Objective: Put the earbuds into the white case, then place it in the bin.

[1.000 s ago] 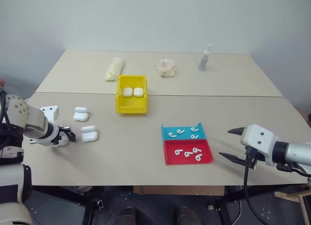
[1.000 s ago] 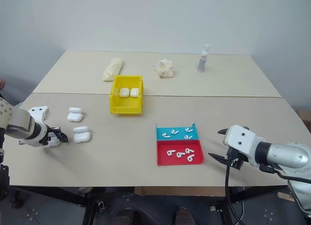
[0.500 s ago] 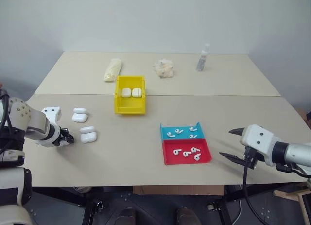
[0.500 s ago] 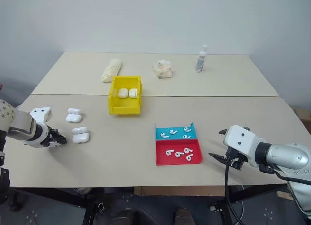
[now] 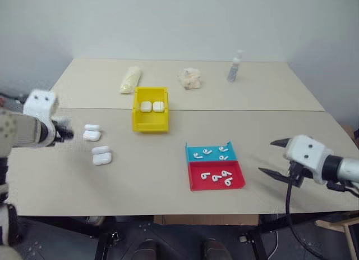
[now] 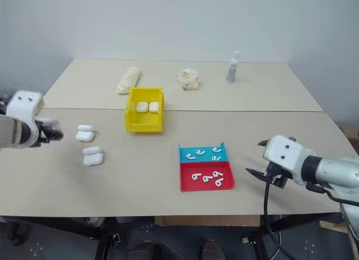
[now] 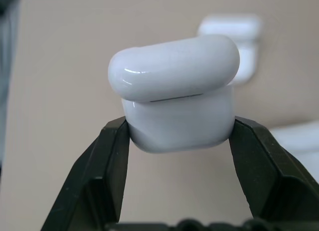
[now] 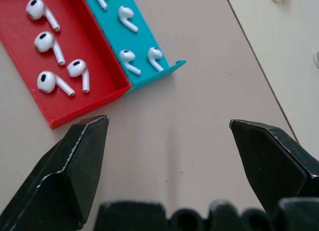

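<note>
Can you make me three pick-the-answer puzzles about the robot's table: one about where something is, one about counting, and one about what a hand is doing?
1. Where is the spray bottle?
A. In the yellow bin
B. On the far table, right of the crumpled cloth
C. In the red tray

2. How many white cases lie in the yellow bin?
A. None
B. Two
C. Five

3. What is the left hand doing?
A. Gripping a white case
B. Gripping an earbud
C. Holding nothing

Answers:
1 B, it stands beyond the seam, right of the cloth.
2 B, two cases sit side by side inside.
3 A, its black fingers pinch the white case from both sides.
</note>
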### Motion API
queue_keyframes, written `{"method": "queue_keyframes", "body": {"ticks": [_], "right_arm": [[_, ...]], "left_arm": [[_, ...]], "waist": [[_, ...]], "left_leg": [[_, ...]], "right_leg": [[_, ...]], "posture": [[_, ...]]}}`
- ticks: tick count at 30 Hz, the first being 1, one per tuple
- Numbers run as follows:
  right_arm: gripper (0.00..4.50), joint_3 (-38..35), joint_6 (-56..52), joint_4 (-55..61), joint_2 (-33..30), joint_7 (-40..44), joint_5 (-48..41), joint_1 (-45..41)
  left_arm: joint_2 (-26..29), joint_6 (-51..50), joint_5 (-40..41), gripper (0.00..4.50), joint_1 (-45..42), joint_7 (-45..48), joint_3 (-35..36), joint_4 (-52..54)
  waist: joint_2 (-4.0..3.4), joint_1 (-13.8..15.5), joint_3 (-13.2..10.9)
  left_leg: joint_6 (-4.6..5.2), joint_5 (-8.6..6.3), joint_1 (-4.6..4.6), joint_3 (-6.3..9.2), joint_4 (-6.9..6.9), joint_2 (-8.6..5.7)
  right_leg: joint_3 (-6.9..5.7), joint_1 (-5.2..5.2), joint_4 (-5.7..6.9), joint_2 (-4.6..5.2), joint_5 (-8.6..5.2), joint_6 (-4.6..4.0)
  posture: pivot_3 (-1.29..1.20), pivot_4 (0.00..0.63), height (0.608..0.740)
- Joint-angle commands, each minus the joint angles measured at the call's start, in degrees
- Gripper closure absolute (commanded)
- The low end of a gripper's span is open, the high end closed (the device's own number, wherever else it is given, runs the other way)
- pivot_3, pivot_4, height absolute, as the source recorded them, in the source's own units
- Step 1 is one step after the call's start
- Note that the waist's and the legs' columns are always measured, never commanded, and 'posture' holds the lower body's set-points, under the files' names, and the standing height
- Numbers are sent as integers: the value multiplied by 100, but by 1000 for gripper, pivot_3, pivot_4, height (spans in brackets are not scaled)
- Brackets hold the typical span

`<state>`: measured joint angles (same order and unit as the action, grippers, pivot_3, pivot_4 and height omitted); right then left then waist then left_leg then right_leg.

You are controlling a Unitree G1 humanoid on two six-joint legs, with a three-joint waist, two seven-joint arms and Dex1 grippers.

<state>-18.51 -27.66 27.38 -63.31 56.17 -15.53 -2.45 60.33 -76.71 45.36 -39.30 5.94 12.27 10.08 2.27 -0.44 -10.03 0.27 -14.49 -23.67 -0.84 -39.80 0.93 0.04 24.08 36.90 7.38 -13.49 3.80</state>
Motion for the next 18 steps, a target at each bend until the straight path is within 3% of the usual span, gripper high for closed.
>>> {"method": "queue_keyframes", "body": {"ticks": [1,7,10,14,18], "right_arm": [[0,-56,-303,-12,-526,520,-319,-312],[0,695,-512,-92,-1254,1139,-550,-1344],[0,1379,-670,-10,-1510,1664,-666,-2073],[0,2659,-1282,194,-1271,2104,-494,-3282],[0,3753,-1701,128,-678,2161,53,-4241]], "left_arm": [[-315,1412,80,1770,364,1095,484,1082],[-1248,4700,-934,1770,1483,3092,-32,1455],[-2134,5784,-924,1770,1677,3870,-381,1130],[-3262,6639,-676,1770,1870,4698,-557,405],[-3638,8112,-1202,1770,2080,6040,-945,-587]], "waist": [[0,32,0],[-5,15,2],[-16,7,8],[-17,-7,10],[-19,-50,11]], "left_leg": [[0,0,2,2,0,0],[9,-5,14,-14,5,0],[11,-6,14,-25,2,-1],[18,-10,14,-25,-7,1],[19,-11,14,-23,-7,1]], "right_leg": [[-5,-5,-7,0,1,-1],[7,-10,-15,-2,1,-2],[13,-8,-16,-1,1,-2],[13,-10,-13,-2,1,-2],[12,-6,-11,-2,1,-2]], "posture": [[0,150,740],[0,150,740],[0,150,740],[0,150,740],[0,150,740]]}}
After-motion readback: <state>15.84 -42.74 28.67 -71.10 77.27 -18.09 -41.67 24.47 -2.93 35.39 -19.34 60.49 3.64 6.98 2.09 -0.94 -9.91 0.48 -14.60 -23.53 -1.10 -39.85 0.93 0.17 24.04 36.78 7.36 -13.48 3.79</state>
